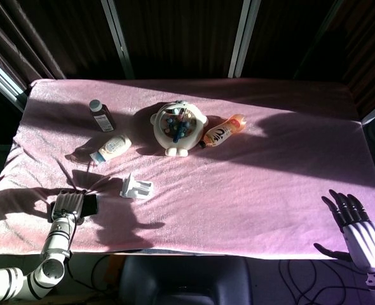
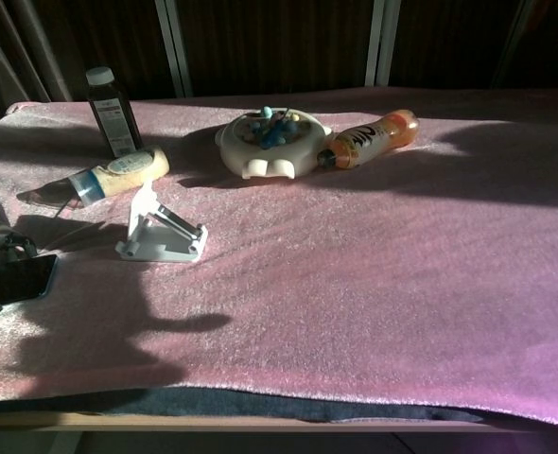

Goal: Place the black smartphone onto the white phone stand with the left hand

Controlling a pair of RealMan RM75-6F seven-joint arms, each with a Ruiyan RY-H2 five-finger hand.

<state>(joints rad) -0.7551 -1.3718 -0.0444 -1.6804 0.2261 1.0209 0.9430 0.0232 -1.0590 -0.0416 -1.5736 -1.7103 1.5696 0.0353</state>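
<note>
The black smartphone [image 1: 89, 204] [image 2: 19, 278] lies near the table's front left corner. My left hand [image 1: 67, 207] lies over its left part, and its fingers [image 2: 8, 249] curl over the phone's far edge and hold it. The white phone stand [image 1: 137, 187] [image 2: 161, 235] is upright on the pink cloth, a short way to the right of the phone and slightly farther back. My right hand [image 1: 358, 225] hangs off the table's front right corner with its fingers spread and holds nothing.
Behind the stand lie a cream squeeze bottle [image 1: 111, 149] [image 2: 118, 173] on its side and an upright dark bottle [image 1: 101, 115] [image 2: 110, 111]. A round white toy [image 1: 178, 127] [image 2: 268, 140] and an orange bottle [image 1: 224, 131] [image 2: 369, 138] sit mid-table.
</note>
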